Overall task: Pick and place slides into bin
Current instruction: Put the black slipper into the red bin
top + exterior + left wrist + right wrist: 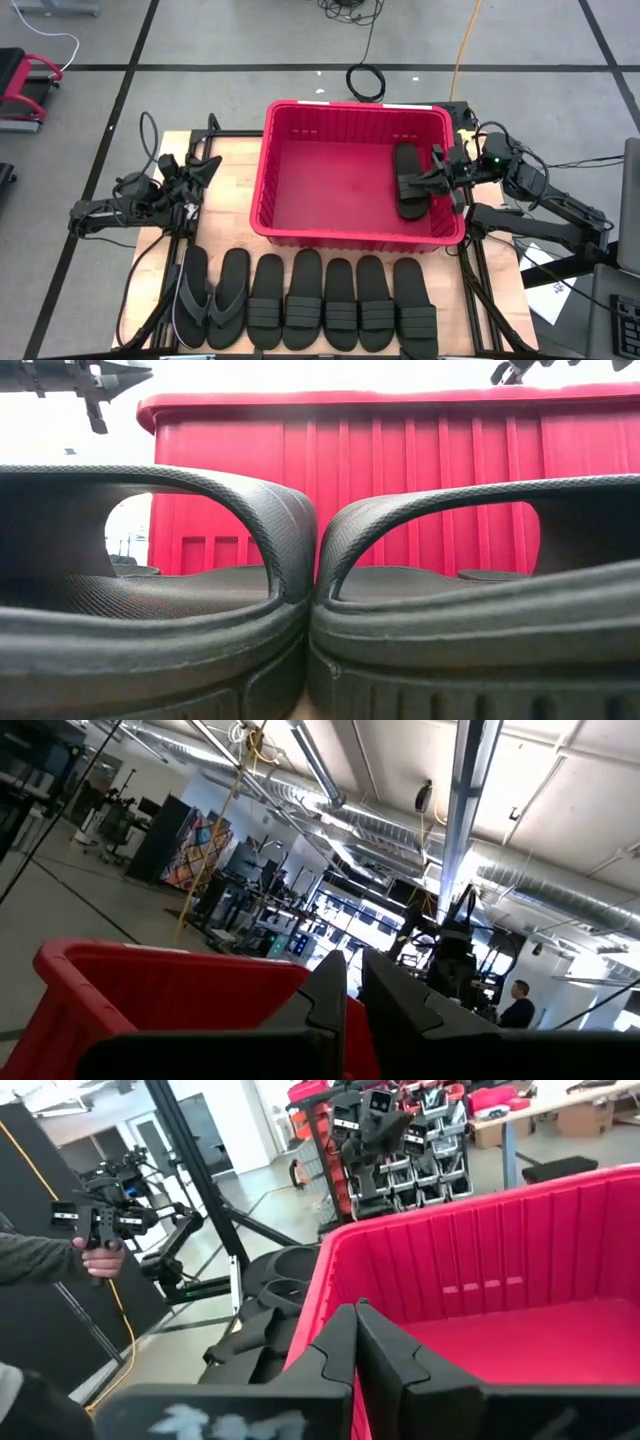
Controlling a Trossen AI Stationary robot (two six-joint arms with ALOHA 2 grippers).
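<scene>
High view, right of centre: one slide (409, 180) lies lengthwise up-down in the bin (350, 108), partly hidden by the closed, empty right gripper (447, 172). Left gripper (196, 178) nearly closed, empty.

The large red plastic bin (300, 215) has glossy, smooth ribbed walls. The black rubber slides (340, 305) look matt, with a fine rough texture on the footbeds and ribbed bands. The light wooden surface (232, 165) looks smooth and pale.
</scene>
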